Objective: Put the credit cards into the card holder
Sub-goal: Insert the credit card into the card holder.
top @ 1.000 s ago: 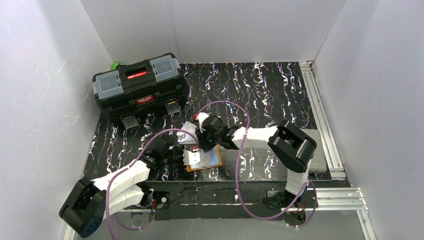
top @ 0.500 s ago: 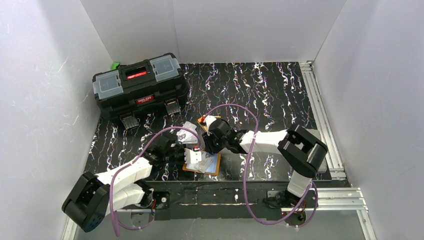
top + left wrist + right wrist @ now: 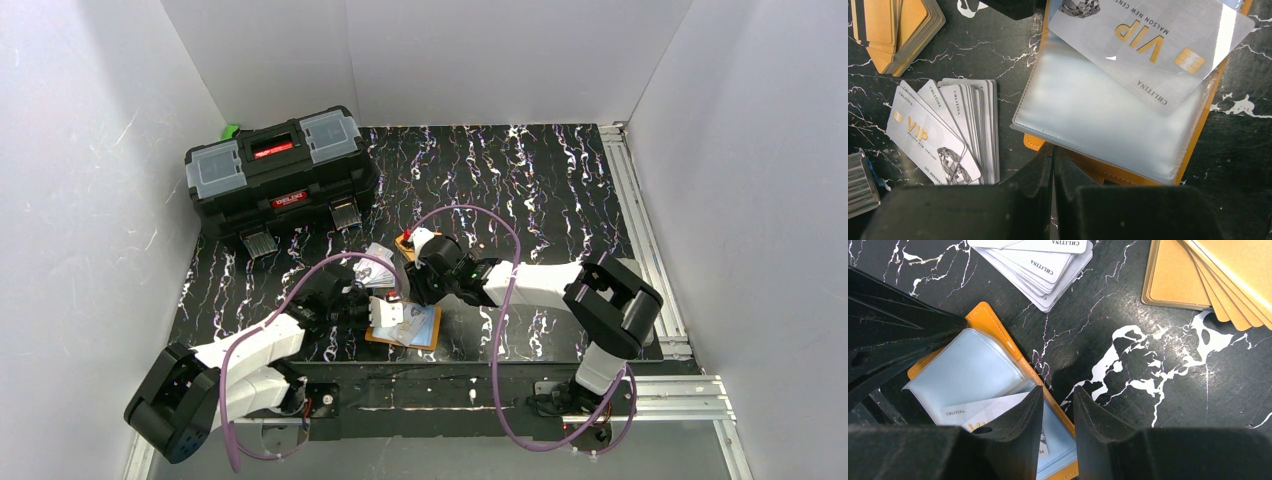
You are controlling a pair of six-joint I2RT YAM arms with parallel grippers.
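Note:
The orange card holder (image 3: 428,336) lies open near the table's front, its clear sleeves up (image 3: 1098,115). A white VIP card (image 3: 1148,45) lies slanted, partly inside a sleeve; it also shows in the right wrist view (image 3: 983,412). My left gripper (image 3: 1053,147) is shut, its tips resting on the holder's orange edge (image 3: 1035,142). My right gripper (image 3: 1058,395) stands over the holder's far edge (image 3: 998,327), jaws a little apart and empty. A fan of white cards (image 3: 948,135) and a stack of orange cards (image 3: 893,30) lie just beyond the holder.
A big black toolbox (image 3: 280,175) stands at the back left. An aluminium rail (image 3: 640,220) runs along the right edge. White walls close in three sides. The white cards (image 3: 375,262) and orange cards (image 3: 404,240) lie between holder and toolbox.
My right gripper has moved a little to the right. The holder has settled flatter and slightly nearer. The left gripper stays at the holder's edge.

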